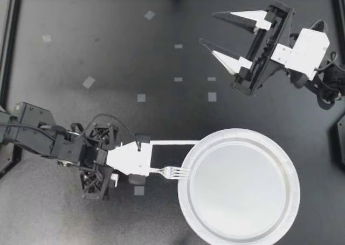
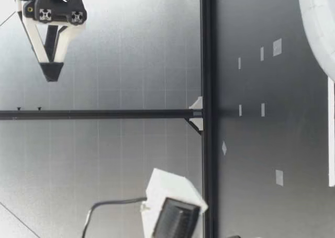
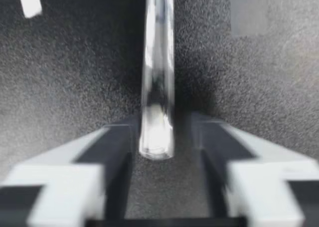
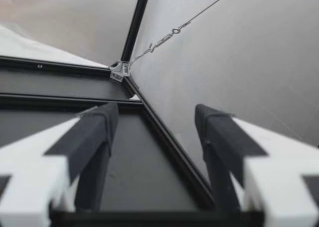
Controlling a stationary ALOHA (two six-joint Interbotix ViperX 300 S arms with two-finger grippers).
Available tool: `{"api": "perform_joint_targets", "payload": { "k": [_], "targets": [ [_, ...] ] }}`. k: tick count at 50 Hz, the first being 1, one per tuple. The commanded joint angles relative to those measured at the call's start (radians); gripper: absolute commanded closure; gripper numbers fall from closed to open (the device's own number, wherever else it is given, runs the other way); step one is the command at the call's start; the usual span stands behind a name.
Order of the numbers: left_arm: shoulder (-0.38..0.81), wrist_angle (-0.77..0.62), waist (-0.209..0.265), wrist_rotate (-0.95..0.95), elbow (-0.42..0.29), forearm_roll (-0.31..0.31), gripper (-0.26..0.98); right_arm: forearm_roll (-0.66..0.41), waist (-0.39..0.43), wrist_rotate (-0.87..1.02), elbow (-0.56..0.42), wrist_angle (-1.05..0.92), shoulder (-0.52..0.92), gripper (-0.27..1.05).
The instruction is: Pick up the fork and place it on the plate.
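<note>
At the near left of the dark counter (image 1: 135, 51), just inside the black frame rail (image 1: 12, 67), my left gripper (image 1: 175, 160) sits low. Its jaws are spread around the handle of the fork (image 1: 171, 172), with a gap showing on either side in the left wrist view. The fork lies flat, pointing right, with only its tines over the left rim of the plate (image 1: 242, 132) at the near right. Beyond the plate lies open counter dotted with small tape patches (image 1: 89, 82). At the far right my right gripper (image 1: 207, 27) hangs high, its jaws wide apart and empty.
</note>
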Motion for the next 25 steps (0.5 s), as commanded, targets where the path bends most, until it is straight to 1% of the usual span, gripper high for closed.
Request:
{"api": "perform_joint_targets", "payload": {
  "k": [1, 4, 9, 20, 25],
  "targets": [
    [-0.011, 0.006, -0.002, 0.0, -0.026, -0.003, 0.17, 0.0, 0.002, 0.002, -0.009, -0.014, -0.026, 0.16],
    [-0.011, 0.006, -0.002, 0.0, -0.029, -0.005, 0.15, 0.002, 0.002, 0.002, -0.008, -0.015, -0.029, 0.16],
    [-0.015, 0.006, -0.002, 0.002, -0.032, -0.008, 0.15, 0.002, 0.003, 0.002, -0.003, -0.014, -0.034, 0.16],
    [-0.067, 0.009, -0.002, 0.006, -0.055, -0.008, 0.14, 0.0, 0.002, 0.025, 0.003, -0.009, -0.037, 0.16],
    [-0.098, 0.084, -0.002, 0.006, -0.083, -0.003, 0.14, 0.0, 0.003, 0.025, 0.003, -0.009, -0.038, 0.16]
  ]
}}
